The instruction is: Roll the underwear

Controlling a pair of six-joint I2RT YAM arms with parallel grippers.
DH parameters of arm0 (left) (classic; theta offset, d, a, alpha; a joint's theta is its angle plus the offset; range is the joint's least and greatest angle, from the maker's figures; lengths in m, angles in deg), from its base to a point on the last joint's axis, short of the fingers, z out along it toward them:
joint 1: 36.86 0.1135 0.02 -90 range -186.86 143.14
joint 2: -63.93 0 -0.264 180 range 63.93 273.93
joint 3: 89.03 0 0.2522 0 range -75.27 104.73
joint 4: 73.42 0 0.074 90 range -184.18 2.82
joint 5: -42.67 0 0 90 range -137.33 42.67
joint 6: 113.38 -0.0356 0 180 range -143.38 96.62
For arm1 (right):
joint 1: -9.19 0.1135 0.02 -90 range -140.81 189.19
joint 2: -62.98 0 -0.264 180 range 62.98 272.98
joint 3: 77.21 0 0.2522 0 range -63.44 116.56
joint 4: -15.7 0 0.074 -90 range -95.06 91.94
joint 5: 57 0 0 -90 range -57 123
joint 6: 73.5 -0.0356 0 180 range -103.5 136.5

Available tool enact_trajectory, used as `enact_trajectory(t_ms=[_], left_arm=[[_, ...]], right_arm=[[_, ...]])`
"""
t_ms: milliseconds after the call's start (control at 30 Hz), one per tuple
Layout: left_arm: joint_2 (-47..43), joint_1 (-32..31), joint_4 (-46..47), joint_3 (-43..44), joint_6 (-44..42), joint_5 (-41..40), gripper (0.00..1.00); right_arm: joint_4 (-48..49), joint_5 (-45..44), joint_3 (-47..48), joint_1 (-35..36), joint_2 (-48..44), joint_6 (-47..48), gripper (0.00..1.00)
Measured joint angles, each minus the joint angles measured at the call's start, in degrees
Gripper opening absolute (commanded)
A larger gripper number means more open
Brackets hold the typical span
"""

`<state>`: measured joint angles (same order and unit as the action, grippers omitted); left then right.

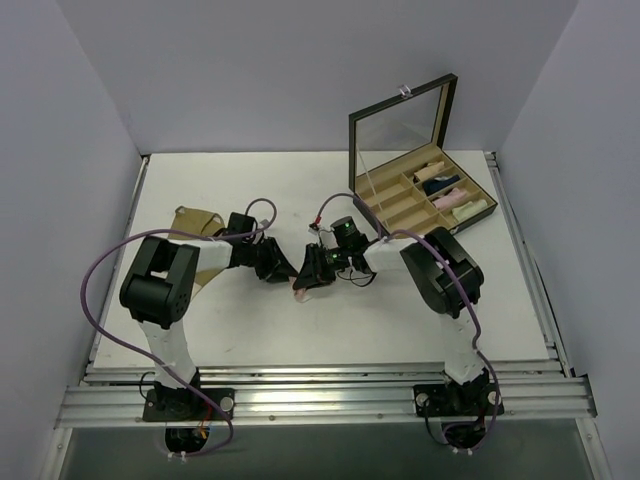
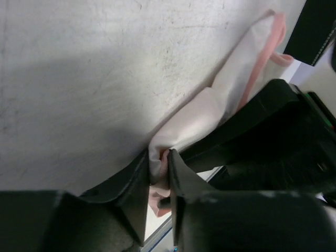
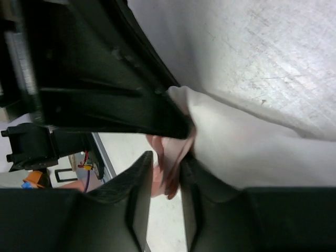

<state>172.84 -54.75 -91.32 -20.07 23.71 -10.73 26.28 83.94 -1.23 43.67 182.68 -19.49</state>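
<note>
The white underwear (image 1: 299,293) with pink edging is bunched between the two grippers at the middle of the table. My left gripper (image 1: 286,271) (image 2: 158,158) is shut on a fold of the white cloth (image 2: 231,79). The right gripper (image 1: 309,270) (image 3: 167,159) faces it from the other side with its jaws nearly shut. A pink-edged fold (image 3: 170,173) hangs between them, against one finger and apart from the other. The rest of the white cloth (image 3: 247,147) spreads onto the table. The tan underwear (image 1: 193,219) lies flat at the left, partly hidden behind the left arm.
An open dark box (image 1: 357,150) with a mirrored lid stands at the back right. Its compartments hold a dark navy roll (image 1: 440,183), a pink one (image 1: 447,199) and a mint-green roll (image 1: 472,211). Grey walls enclose the table on three sides.
</note>
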Motion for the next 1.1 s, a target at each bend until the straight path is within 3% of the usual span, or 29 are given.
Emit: enact_trajectory(t_ms=[167, 400, 667, 900, 1000, 1100], left_arm=[[2.25, -0.70, -3.41, 3.69, 0.28, -0.24, 0.24], [2.89, -1.57, -9.29, 7.02, -0.11, -2.58, 0.23], [3.32, -3.06, -15.56, 10.29, -1.16, -5.49, 0.23], [3.85, -3.87, -19.78, 12.37, -1.49, -6.99, 0.23], [3.89, -4.04, -20.79, 12.57, -1.55, -7.10, 0.23], [3.89, -4.22, -21.77, 12.68, -1.55, -7.06, 0.23]], right_arm=[[-6.49, -4.96, 1.09, 0.17, -3.72, 5.49, 0.42], [-14.10, -18.21, 1.11, 2.80, -9.55, 12.63, 0.48], [-18.18, -31.82, 3.26, 12.33, -10.34, 18.60, 0.49], [-20.13, -40.28, 3.98, 14.34, -10.54, 21.86, 0.48], [-20.74, -42.73, 4.44, 14.67, -10.54, 22.64, 0.45], [-20.76, -44.63, 4.50, 15.19, -10.54, 22.64, 0.35]])
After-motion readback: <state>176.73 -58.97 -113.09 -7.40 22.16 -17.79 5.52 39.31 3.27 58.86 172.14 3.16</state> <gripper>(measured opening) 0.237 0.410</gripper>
